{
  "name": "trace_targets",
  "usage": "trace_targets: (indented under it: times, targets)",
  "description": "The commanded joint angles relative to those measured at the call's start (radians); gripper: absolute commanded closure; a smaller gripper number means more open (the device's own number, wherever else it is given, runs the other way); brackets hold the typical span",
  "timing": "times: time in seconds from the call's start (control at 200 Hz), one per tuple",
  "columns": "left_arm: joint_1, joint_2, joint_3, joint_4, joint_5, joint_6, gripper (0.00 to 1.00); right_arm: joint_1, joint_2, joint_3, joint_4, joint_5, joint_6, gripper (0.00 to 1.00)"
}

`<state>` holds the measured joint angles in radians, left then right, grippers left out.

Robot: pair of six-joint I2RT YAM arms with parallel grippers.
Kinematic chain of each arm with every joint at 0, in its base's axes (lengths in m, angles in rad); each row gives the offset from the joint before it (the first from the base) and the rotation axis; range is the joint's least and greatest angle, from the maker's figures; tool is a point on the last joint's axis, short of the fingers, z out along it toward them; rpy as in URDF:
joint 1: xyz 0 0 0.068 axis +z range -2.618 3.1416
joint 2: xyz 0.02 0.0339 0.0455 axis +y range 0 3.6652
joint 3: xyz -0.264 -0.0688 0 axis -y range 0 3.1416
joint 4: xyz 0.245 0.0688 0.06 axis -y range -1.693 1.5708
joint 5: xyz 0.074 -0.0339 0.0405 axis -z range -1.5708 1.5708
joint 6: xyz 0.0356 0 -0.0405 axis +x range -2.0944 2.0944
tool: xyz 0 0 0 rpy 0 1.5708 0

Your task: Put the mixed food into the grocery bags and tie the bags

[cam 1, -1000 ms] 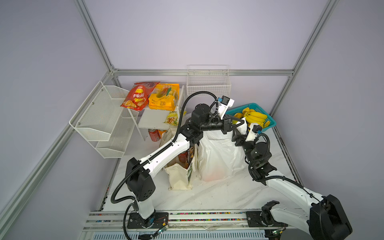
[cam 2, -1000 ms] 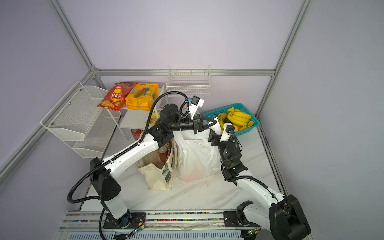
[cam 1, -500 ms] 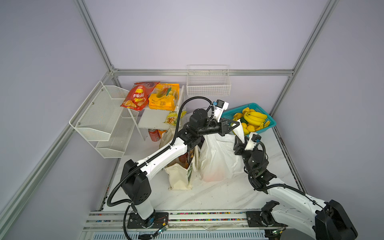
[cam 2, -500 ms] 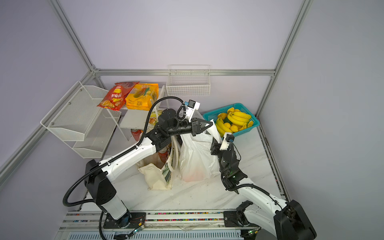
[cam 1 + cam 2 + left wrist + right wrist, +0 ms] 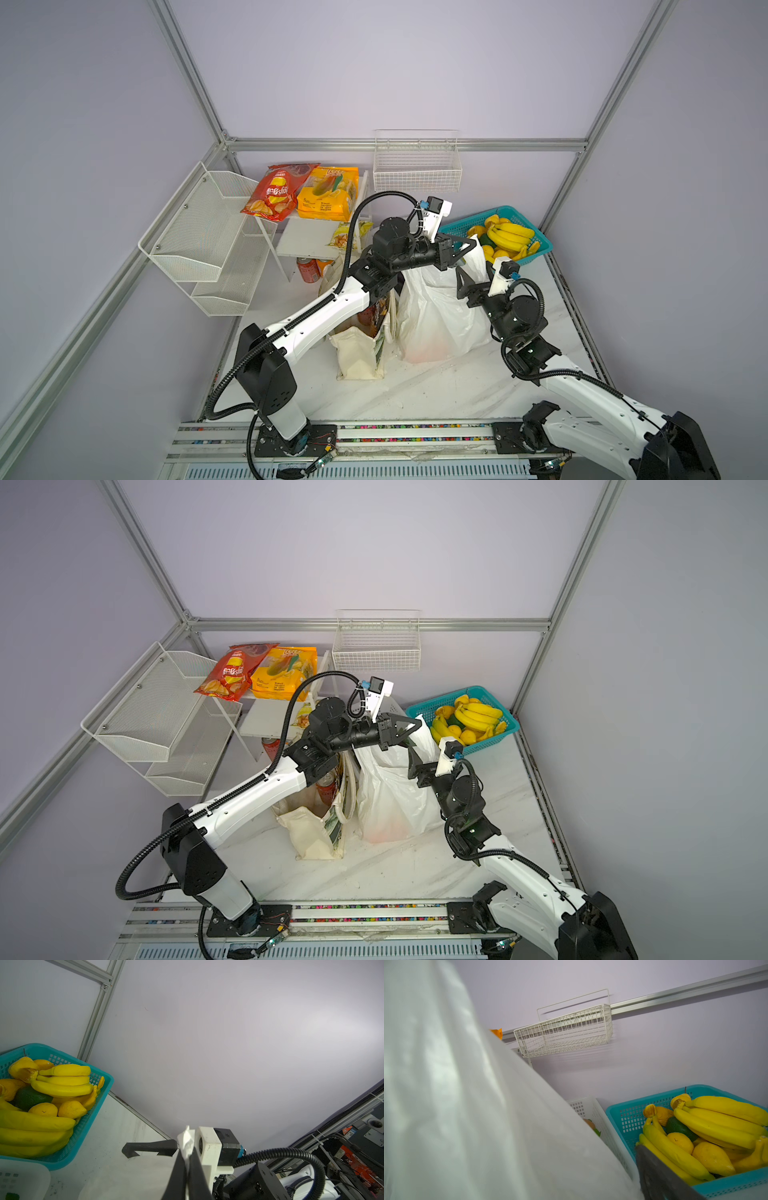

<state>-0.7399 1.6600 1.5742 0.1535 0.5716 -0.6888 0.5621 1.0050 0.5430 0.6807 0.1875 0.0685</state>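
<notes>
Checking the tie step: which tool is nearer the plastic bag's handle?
Left. The left tool is shut on the handle of the plastic bag, holding it up. The right tool stands open beside the bag's upper side, below that grip.

- Lilac walls [image 5: 395,62] stood evenly lit.
- An aluminium frame [image 5: 407,144] ran along the corners.
- A white marbled surface [image 5: 415,395] lay below.
- A wire basket [image 5: 417,174] hung on the back wall; a mesh rack [image 5: 199,241] sat against the left wall.

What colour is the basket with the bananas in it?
The basket is teal, a blue-green. The left wrist view shows it best.
</notes>
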Motion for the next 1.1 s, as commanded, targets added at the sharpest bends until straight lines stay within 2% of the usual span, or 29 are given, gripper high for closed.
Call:
trace_targets:
  times: [0.0, 0.105, 0.2, 0.355, 0.405, 0.51, 0.6, 0.705, 0.865, 0.99, 1.095]
  targets:
    - [0.006, -0.022, -0.005, 0.031, 0.004, -0.009, 1.0, 0.002, 0.032, 0.051, 0.084, 0.057, -0.026, 0.07]
    - [0.007, -0.021, -0.001, 0.031, 0.007, -0.009, 1.0, 0.013, 0.093, 0.076, 0.092, 0.151, -0.021, 0.11]
    - [0.006, -0.023, 0.003, 0.028, 0.008, -0.009, 1.0, 0.015, 0.137, 0.063, 0.062, 0.218, -0.005, 0.2]
    - [0.018, -0.041, -0.003, 0.018, -0.001, 0.002, 1.0, 0.015, 0.102, -0.023, 0.051, 0.15, 0.025, 0.35]
    - [0.027, -0.046, -0.007, 0.018, -0.004, 0.003, 1.0, 0.015, 0.083, -0.043, 0.038, 0.132, 0.027, 0.37]
    - [0.042, -0.046, -0.013, 0.018, -0.002, 0.005, 1.0, 0.015, 0.044, -0.039, -0.015, 0.046, 0.013, 0.32]
    - [0.049, -0.046, -0.015, 0.014, 0.002, 0.01, 1.0, 0.015, 0.007, 0.018, -0.117, -0.05, -0.013, 0.16]
    - [0.059, -0.051, -0.016, 0.003, 0.004, 0.021, 1.0, 0.012, -0.038, 0.094, -0.279, -0.142, -0.052, 0.03]
    - [0.076, -0.054, -0.017, -0.016, 0.016, 0.036, 1.0, 0.003, -0.126, 0.183, -0.526, -0.242, -0.071, 0.03]
    - [0.084, -0.055, -0.017, -0.031, 0.026, 0.047, 1.0, -0.002, -0.209, 0.213, -0.603, -0.291, -0.061, 0.03]
    - [0.094, -0.055, -0.01, -0.036, 0.045, 0.047, 1.0, -0.02, -0.193, 0.272, -0.657, -0.385, -0.074, 0.03]
